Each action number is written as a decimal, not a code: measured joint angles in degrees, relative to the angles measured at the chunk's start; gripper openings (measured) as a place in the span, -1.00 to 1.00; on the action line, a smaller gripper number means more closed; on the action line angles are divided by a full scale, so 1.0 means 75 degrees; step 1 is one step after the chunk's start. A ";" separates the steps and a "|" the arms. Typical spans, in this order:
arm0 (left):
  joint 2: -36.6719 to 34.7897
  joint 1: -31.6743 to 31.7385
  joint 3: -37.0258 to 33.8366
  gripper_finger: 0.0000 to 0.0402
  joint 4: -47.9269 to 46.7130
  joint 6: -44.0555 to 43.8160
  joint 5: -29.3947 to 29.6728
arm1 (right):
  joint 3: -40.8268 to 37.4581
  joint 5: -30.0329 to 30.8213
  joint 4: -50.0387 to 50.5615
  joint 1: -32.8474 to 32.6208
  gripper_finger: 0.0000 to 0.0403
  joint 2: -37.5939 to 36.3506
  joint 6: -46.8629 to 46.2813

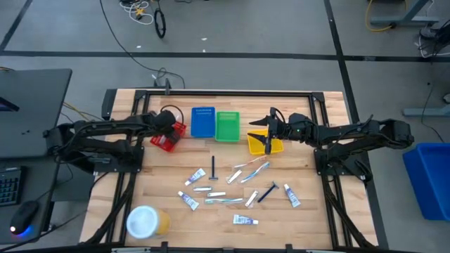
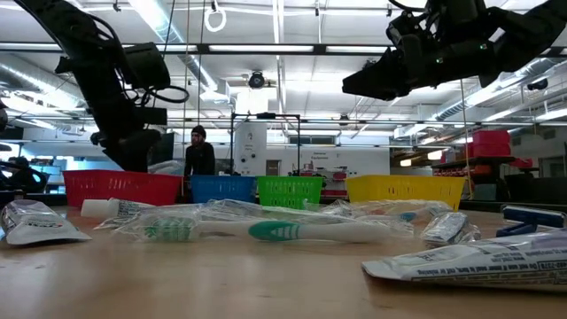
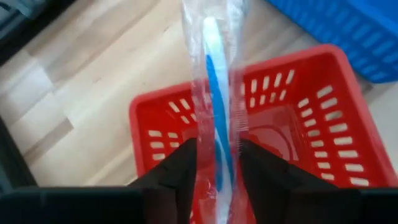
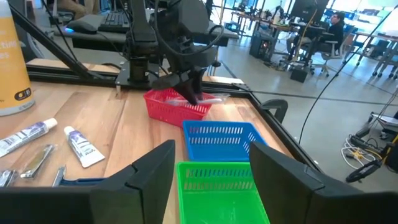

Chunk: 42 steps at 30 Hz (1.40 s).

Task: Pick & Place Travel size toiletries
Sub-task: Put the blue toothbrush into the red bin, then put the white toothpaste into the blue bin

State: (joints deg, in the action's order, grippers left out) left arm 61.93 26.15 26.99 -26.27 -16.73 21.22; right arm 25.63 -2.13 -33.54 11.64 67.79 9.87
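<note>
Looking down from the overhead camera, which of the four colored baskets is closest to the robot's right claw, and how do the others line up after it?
From the right gripper, going toward the left arm:
1. Yellow basket, directly under its jaws.
2. Green basket, next along the row.
3. Blue basket, beyond the green.
4. Red basket, farthest, under the left gripper.
</note>
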 joint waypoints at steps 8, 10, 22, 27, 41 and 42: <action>-0.0002 -0.0003 0.0856 -0.10 -0.0994 0.0266 0.0111 | 0.0000 -0.0006 0.0013 0.0000 0.08 0.0000 0.0000; -0.0002 -0.0004 0.1059 -0.07 -0.1244 0.0258 0.0018 | 0.0000 -0.0006 0.0021 0.0000 0.06 0.0000 0.0000; -0.0002 -0.1112 0.2131 -0.07 -0.1241 -0.0281 -0.0553 | 0.0000 0.0006 0.0156 0.0000 0.12 0.0000 0.0000; 0.0001 -0.2227 0.2206 -0.11 -0.0669 -0.1125 -0.0869 | -0.0003 0.0012 0.0219 0.0000 0.22 0.0003 0.0000; 0.0323 -0.5346 0.2200 -0.20 -0.0361 -0.3295 0.0239 | -0.0003 0.0012 0.0219 0.0000 0.23 0.0003 -0.0003; 0.0477 -0.5483 0.2204 -0.20 -0.0248 -0.3314 0.0246 | -0.0003 0.0012 0.0217 0.0000 0.22 0.0003 -0.0002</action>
State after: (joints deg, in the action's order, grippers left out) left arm 65.51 -14.97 43.52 -28.12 -41.58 23.06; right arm 25.61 -2.04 -31.91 11.64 67.81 9.85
